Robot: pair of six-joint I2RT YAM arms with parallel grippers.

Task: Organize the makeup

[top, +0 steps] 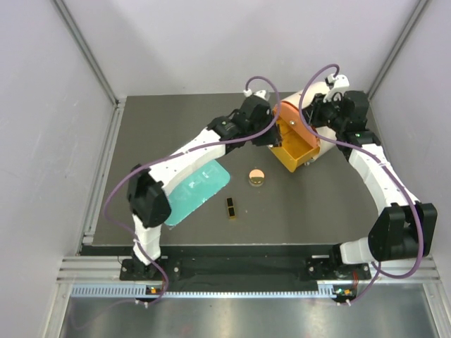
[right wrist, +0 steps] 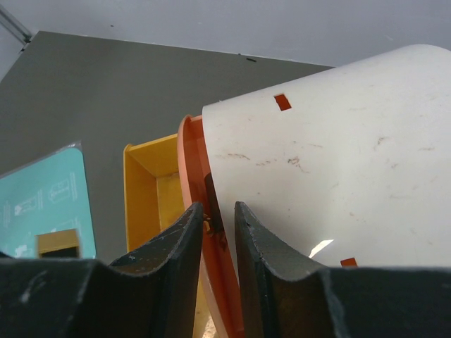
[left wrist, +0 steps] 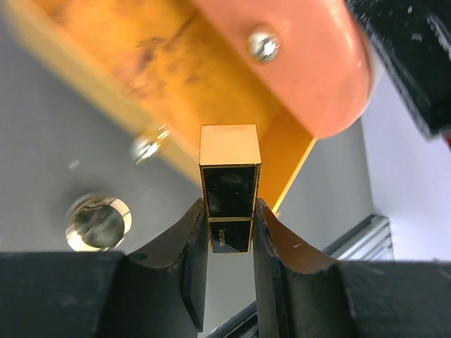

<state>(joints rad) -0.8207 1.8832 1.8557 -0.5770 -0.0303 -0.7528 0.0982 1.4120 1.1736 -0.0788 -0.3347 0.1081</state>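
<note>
We see the left arm stretched far fwd from its base, above one edge of the teal tray (top: 201, 189), elbow bent, wrist up by the white drum (right wrist: 338, 162). The left gripper (left wrist: 229, 209) is closed tight on a small black-and-gold palette (left wrist: 229, 169). It holds it upright, gold end up, right in front of the yellow drawer (top: 296, 151) that sticks out of the drum.

The right arm goes up the right side & bends back in at the top, wrist by the drum. The right gripper (right wrist: 218, 209) is nearly closed, w/ the drum's orange rim (right wrist: 190, 155) pinched btwn its fingers.

On the table (top: 176, 120), the round compact (top: 257, 176) sits near the drawer. Another palette (top: 230, 207) lies nearer the arm bases, beside the tray, not touching it.
</note>
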